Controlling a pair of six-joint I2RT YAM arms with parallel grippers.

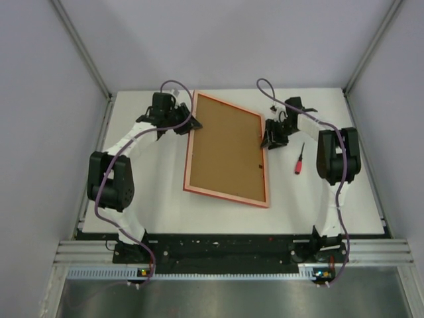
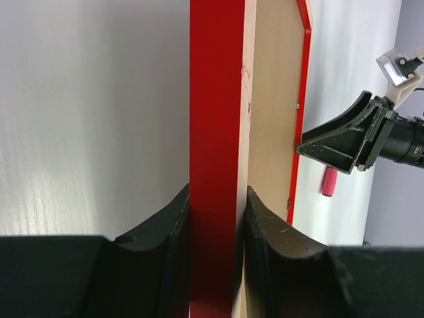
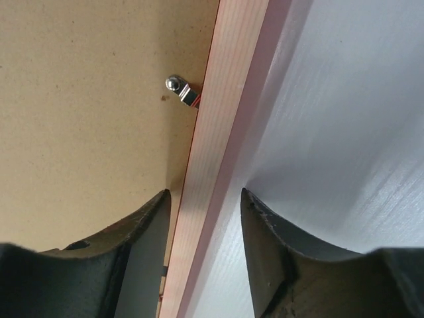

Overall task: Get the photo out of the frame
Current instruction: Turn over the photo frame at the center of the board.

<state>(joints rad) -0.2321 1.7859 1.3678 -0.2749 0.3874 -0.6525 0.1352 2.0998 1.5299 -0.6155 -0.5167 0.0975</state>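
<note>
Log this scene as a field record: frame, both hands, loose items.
frame: back up on the table, brown board showing; photo not visible
left hand: shut on the frame's left rim, near its far end
right hand: open, fingers straddling the right rim, near a metal clip
loose item: red screwdriver, right of the frame, apart from it

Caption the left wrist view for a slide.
Left gripper clamped on one rail of the frame; right gripper poised at the opposite rail.
</note>
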